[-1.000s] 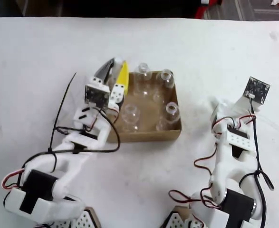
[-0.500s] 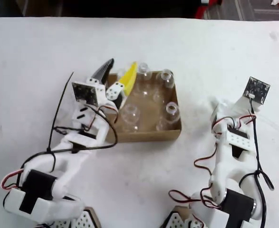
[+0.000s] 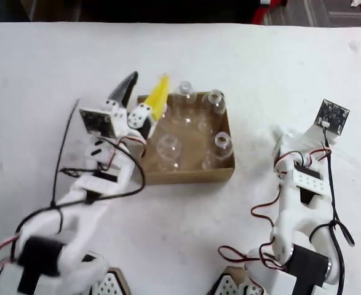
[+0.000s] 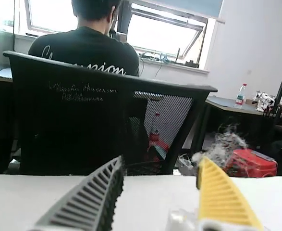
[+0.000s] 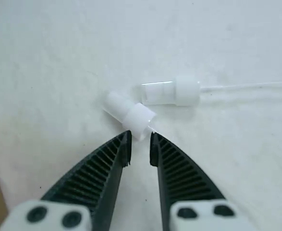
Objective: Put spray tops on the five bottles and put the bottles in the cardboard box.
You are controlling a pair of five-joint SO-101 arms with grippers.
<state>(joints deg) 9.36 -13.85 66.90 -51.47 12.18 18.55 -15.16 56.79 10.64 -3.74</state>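
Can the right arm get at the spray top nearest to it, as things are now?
Probably yes: the right end effector, slightly open, sits right at that spray top, and nothing lies between them.

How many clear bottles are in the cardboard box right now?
4 show in the brown cardboard box: clear plastic bottles at the far middle, far right, near left and near right. The left hand may hide a fifth.
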